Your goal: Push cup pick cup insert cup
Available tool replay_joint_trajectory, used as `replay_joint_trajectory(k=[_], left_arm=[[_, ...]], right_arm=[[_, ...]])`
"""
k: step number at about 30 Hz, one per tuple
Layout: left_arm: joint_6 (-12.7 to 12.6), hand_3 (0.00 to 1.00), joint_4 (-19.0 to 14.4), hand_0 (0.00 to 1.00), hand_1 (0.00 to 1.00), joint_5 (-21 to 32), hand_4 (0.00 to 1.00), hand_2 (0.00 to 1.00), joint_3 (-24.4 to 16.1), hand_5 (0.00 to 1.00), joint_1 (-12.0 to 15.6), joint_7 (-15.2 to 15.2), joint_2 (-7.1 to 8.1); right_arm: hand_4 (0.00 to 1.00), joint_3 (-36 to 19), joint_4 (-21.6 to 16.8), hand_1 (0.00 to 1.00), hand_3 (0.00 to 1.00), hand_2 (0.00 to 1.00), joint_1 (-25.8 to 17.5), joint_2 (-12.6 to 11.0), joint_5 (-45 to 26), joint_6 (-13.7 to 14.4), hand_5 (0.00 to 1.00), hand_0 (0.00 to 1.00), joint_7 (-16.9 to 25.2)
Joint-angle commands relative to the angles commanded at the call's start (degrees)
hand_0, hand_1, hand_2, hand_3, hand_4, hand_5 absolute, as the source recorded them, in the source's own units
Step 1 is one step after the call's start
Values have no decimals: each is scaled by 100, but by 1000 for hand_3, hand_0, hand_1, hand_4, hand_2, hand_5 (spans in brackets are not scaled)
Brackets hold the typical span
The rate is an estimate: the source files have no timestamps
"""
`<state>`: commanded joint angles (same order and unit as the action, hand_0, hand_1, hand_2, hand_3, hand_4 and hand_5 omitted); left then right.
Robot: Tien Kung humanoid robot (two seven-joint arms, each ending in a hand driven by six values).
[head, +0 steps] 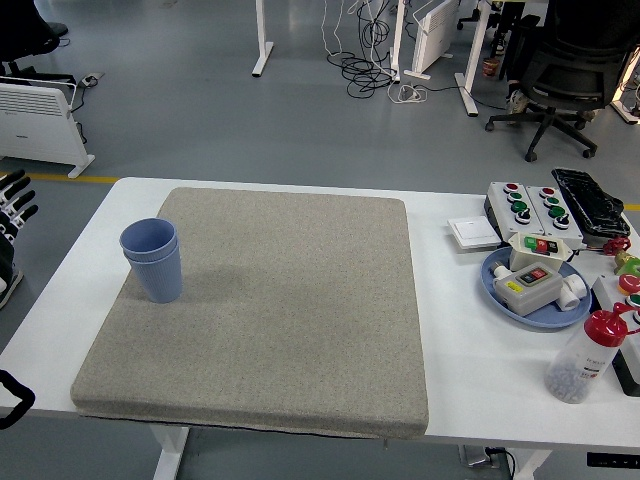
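The left hand [12, 200] (only its straight, spread fingertips show) holds nothing; the nested blue cups [153, 260] stand well to its right, upright on the mat [290, 300].

Blue nested cups [153, 257], upright, mat's left

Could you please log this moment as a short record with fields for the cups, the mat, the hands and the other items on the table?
cups: two blue cups nested, upright, on the mat's left part
mat: grey mat covering most of the white table
left hand: left hand at the picture's left edge, off the table, touching nothing
right hand: not in view
other items: blue plate with switch boxes, red-capped bottle, at right
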<state>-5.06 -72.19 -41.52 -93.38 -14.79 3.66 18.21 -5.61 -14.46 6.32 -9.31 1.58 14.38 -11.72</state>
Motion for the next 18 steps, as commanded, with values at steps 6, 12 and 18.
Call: replay_joint_trajectory(k=[6, 12, 18], left_arm=[[336, 790, -253, 845, 850, 966, 539, 872, -251, 998, 514, -147, -314], [235, 789, -163, 847, 849, 1051, 532, 868, -201, 998, 935, 320, -781], [246, 794, -93, 848, 848, 1036, 531, 872, -100, 998, 908, 403, -829]], right_arm=[[92, 6, 0, 614, 570, 642, 10, -8, 8, -6, 483, 688, 2], [92, -8, 6, 614, 569, 642, 15, -21, 45, -6, 481, 688, -4], [92, -17, 9, 613, 570, 642, 37, -35, 70, -4, 484, 688, -4]])
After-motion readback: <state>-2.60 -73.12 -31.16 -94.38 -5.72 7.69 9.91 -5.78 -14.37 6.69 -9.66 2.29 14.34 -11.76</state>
